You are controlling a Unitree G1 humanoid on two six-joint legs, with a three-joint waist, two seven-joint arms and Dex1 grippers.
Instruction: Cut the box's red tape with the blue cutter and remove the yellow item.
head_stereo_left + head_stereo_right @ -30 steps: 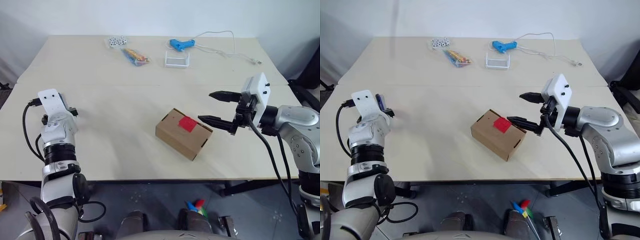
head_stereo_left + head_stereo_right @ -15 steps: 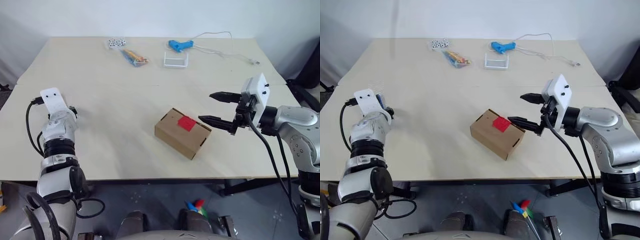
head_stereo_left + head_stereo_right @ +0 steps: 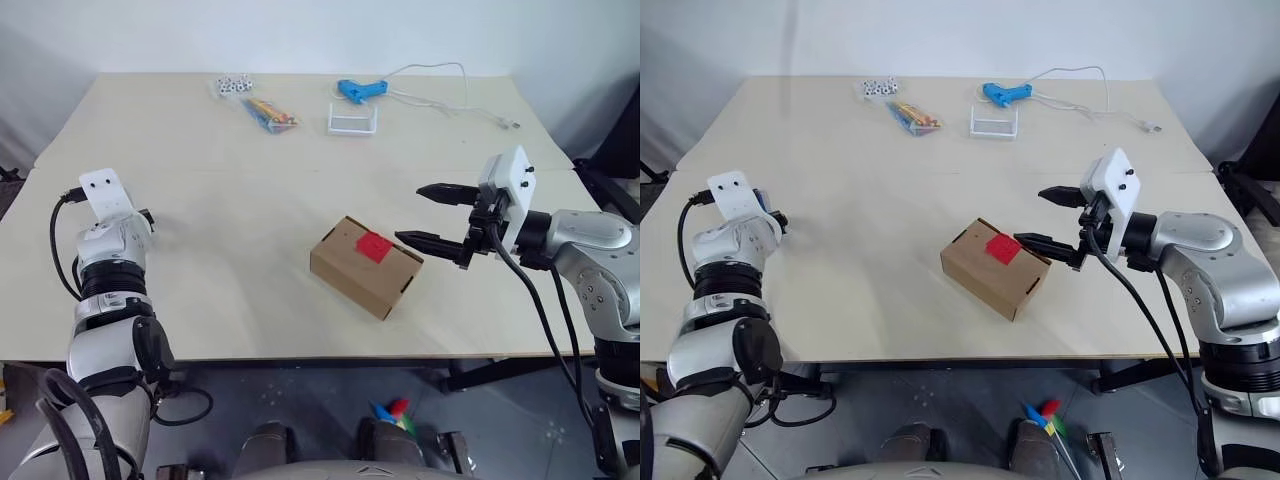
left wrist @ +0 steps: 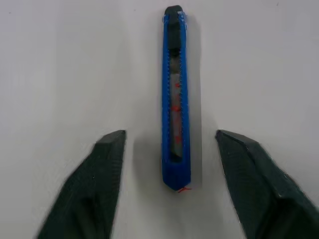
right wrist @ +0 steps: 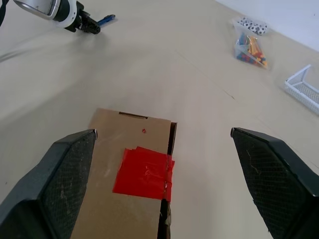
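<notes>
The left gripper (image 4: 169,149) straddles the blue cutter (image 4: 175,99), fingers apart, seemingly not touching it; right gripper (image 3: 432,215) gapes beside the box (image 3: 365,266).

The yellow item is out of sight, the box (image 3: 366,266) being closed with the red tape (image 5: 144,173) across its seam. In the right wrist view the near end of the box is cut off by the picture's edge, and so are the bases of the right hand's fingers (image 5: 55,184). In the head views the left hand (image 3: 148,222) is largely hidden behind its own wrist, so its fingers cannot be made out there. The blue cutter (image 4: 175,97) is a mere speck in the right wrist view. The bag of sticks (image 3: 270,113) is too small to tell; the pieces (image 3: 233,85) beside it are small but can be made out. The wire tray (image 5: 305,93) is cropped.
</notes>
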